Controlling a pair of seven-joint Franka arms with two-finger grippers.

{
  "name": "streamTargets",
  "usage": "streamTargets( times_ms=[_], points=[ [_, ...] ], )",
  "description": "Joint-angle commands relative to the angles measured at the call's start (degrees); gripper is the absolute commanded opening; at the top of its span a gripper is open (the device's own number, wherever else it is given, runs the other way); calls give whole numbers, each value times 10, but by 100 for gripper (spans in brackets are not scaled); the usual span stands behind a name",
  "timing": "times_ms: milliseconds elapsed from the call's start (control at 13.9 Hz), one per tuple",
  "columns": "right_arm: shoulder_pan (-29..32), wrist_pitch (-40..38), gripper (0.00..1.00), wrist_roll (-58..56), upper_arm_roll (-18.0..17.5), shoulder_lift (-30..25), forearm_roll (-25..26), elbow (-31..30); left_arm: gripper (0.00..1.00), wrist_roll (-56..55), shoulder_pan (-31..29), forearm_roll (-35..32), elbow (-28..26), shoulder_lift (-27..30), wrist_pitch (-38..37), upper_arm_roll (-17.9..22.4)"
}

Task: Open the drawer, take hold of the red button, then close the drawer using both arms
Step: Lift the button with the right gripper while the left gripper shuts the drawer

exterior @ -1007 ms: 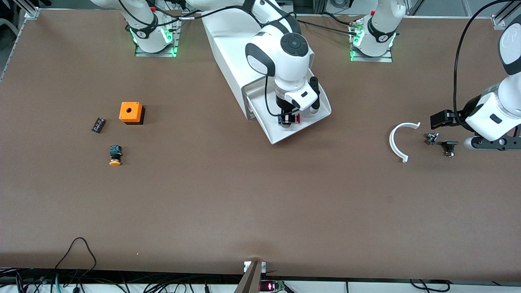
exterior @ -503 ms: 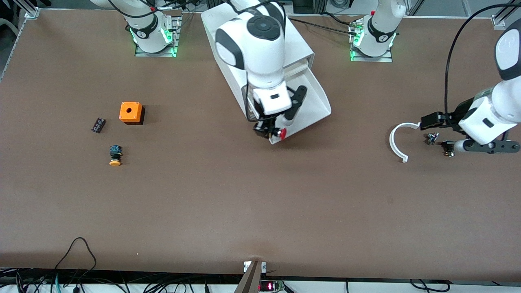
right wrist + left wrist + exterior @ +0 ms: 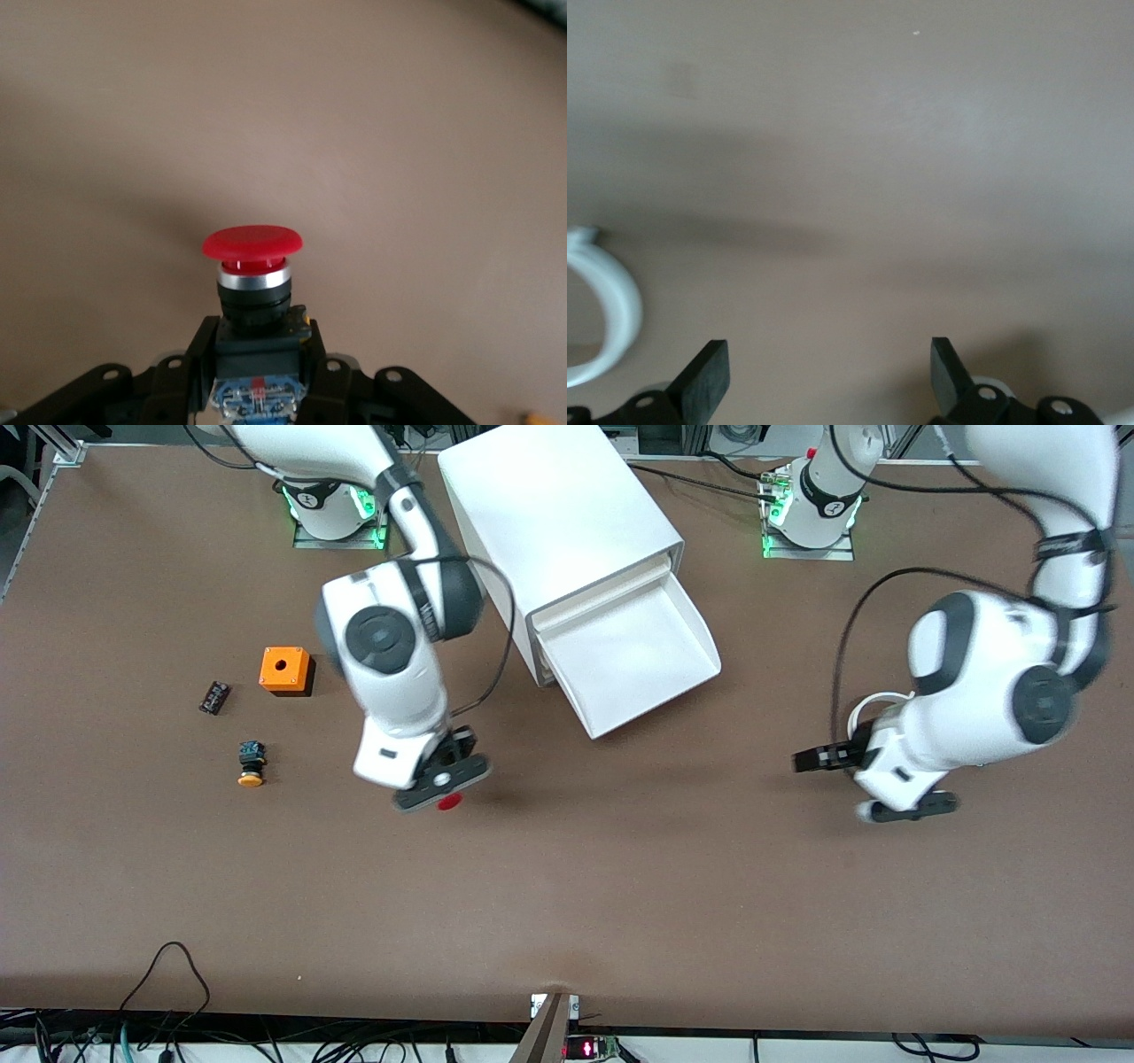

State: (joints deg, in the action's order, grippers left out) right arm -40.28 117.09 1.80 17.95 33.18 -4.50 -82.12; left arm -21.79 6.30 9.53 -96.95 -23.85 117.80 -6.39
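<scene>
The white cabinet [image 3: 558, 505] stands between the arm bases. Its lowest drawer [image 3: 673, 677] is pulled out and shows nothing inside. My right gripper [image 3: 440, 784] is shut on the button [image 3: 449, 801] and holds it in the air over bare table, off the drawer toward the right arm's end. In the right wrist view the red cap [image 3: 252, 243] points away from the gripper [image 3: 257, 367], whose fingers clamp the black body. My left gripper [image 3: 837, 784] is open and empty over the table toward the left arm's end; the left wrist view shows it [image 3: 830, 376] over bare table.
A white curved piece [image 3: 873, 708] lies partly under the left arm and shows in the left wrist view [image 3: 616, 310]. Toward the right arm's end lie an orange cube [image 3: 284, 670], a yellow-capped button [image 3: 252, 764] and a small black part [image 3: 213, 697].
My right gripper lifted the red button out of the drawer and carried it toward the right arm's end. My left arm swung inward over the white curved piece.
</scene>
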Motion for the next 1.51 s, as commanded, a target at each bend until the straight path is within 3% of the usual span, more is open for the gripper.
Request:
streamTargets(
  times_ms=[0,72,216,431,791,935,1150,1222,1366,1438],
  points=[
    [23,11,37,62,-9,-38,-13,-79,100,-80,33,3,-110,0,173,-23],
    [40,18,37,72,-8,-38,-10,-101,100,-101,43,3,-129,-8,211,-29],
    [77,59,37,71,-9,-49,-7,-165,100,-123,61,2,-140,-11,215,-32],
    [113,138,37,56,-9,-74,0,-258,100,-162,62,6,-169,13,186,-77],
    [145,223,37,25,-9,-74,1,-333,100,-191,58,17,-263,67,183,-175],
    [156,280,37,3,-9,-73,1,-378,100,-194,57,54,-280,94,164,-222],
    [159,319,38,1,-9,-72,0,-427,100,-200,55,88,-281,113,107,-243],
    [162,314,45,0,-9,-73,0,-429,100,-200,54,88,-281,114,98,-245],
    [163,301,100,6,-10,-76,-2,-417,100,-193,48,88,-280,114,96,-245],
    [163,283,100,7,-10,-83,-3,-406,100,-190,32,88,-276,114,97,-245]
  ],
)
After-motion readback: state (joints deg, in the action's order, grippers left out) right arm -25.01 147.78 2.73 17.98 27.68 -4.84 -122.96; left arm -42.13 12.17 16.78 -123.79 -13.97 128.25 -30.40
